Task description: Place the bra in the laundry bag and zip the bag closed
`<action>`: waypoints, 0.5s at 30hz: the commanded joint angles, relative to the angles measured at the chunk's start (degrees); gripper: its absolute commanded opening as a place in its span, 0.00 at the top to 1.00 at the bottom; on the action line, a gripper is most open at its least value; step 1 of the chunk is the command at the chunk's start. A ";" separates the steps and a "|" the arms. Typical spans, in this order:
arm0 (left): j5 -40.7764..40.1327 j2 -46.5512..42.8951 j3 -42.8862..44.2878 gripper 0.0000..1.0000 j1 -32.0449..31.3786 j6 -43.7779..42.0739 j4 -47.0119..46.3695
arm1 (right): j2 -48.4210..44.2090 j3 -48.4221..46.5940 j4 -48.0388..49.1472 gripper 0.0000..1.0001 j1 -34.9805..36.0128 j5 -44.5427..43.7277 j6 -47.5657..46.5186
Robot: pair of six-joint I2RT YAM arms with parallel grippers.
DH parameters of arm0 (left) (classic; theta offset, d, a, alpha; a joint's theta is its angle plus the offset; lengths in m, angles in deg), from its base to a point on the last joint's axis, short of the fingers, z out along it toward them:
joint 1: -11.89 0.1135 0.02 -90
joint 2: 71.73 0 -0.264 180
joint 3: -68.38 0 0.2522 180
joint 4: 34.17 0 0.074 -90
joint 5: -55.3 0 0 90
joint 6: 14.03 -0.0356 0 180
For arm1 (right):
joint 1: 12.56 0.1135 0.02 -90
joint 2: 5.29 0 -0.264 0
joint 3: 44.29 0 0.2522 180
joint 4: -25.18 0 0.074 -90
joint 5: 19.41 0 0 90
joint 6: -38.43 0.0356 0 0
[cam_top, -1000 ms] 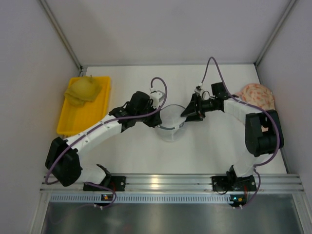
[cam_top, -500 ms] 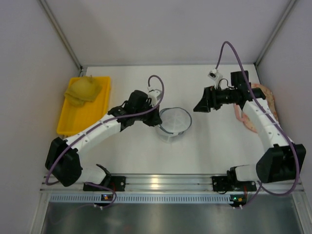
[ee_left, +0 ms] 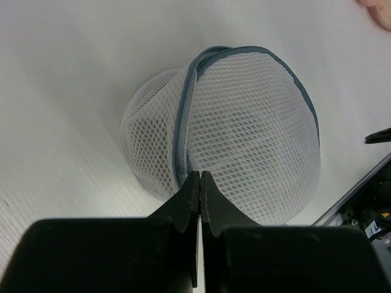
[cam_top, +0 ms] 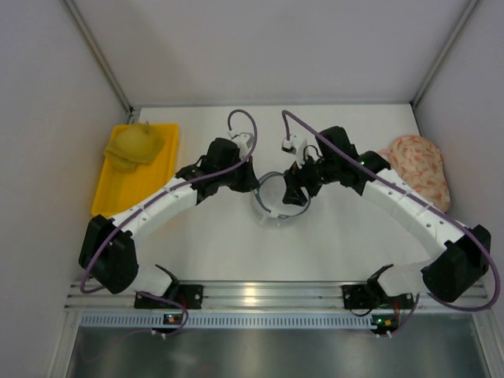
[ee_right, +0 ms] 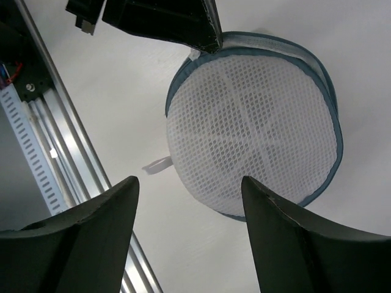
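At the tips of my left claw (ee_left: 200, 177), pinched shut, sits the dark rim of the laundry bag (ee_left: 244, 122); my right claw (ee_right: 189, 183) hovers over it, wide open and holding nothing.

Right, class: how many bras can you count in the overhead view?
2: a mustard-yellow bra in the yellow tray at far left, and a pink floral bra at far right. Another may be hidden.
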 commanded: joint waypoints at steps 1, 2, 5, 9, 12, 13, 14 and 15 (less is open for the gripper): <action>0.81 -0.06 1.03 1.00 1.32 6.02 -2.82 | 2.56 -4.14 4.60 0.32 4.02 -6.59 -1.36; 1.34 -0.15 0.67 1.00 1.76 7.08 -2.82 | 3.00 -4.40 4.87 0.33 6.21 -6.86 -1.62; 3.19 -1.64 -1.26 1.00 3.43 9.20 -2.82 | 4.23 -4.67 4.26 0.40 9.64 -5.81 -2.50; 3.72 -4.36 -4.07 1.00 5.18 10.25 -1.94 | 4.41 -0.73 1.79 0.56 10.10 -2.91 -6.44; 3.90 -6.39 -6.62 1.00 5.80 12.01 -1.94 | 3.18 5.85 5.73 0.64 10.10 -6.05 -10.67; 4.07 -7.09 -7.33 1.00 5.98 13.23 -2.20 | 3.27 6.75 6.96 0.69 10.10 -7.29 -11.63; 4.68 -7.27 -8.73 1.00 6.15 13.85 -2.64 | 4.05 7.45 9.41 0.72 9.66 -8.52 -13.82; 5.21 -7.62 -9.35 1.00 6.85 14.47 -2.99 | 4.67 7.81 10.39 0.74 9.14 -9.49 -14.88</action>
